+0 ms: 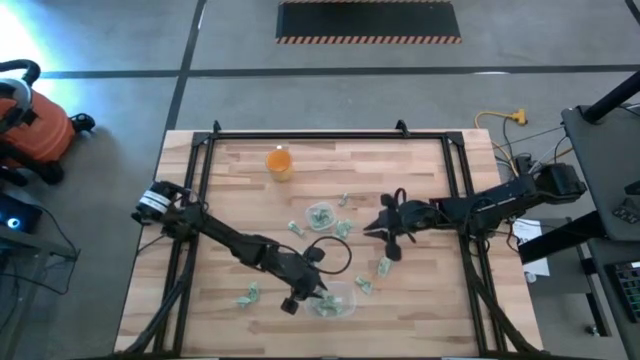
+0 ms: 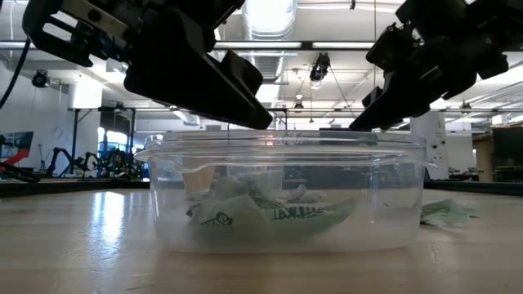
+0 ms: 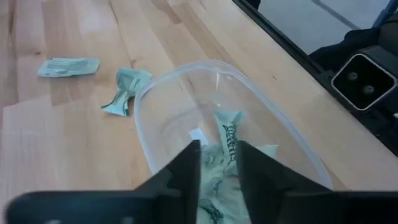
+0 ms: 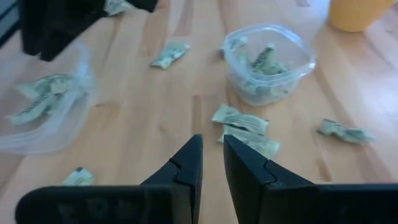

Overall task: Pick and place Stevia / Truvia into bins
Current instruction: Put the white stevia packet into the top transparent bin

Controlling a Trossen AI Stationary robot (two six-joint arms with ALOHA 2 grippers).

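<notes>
The larger clear tub (image 1: 335, 300) stands near the table's front edge with several green-and-white Stevia sachets (image 3: 231, 134) lying in it. My left gripper (image 3: 217, 163) hangs open just above the tub's near rim, slanting down, and the sachets show through the gap between its fingers. The small clear cup (image 1: 320, 215) at mid-table also holds sachets (image 4: 264, 59). My right gripper (image 4: 211, 152) hovers right of that cup, above the table, its fingers a little apart with nothing between them. Loose sachets (image 4: 239, 118) lie flat on the wood in front of it.
An orange cup (image 1: 279, 162) stands at the far middle of the table. More loose sachets lie left of the tub (image 1: 248, 296), right of it (image 1: 385, 266) and around the small cup (image 1: 295, 228). A black frame (image 1: 300, 133) edges the table.
</notes>
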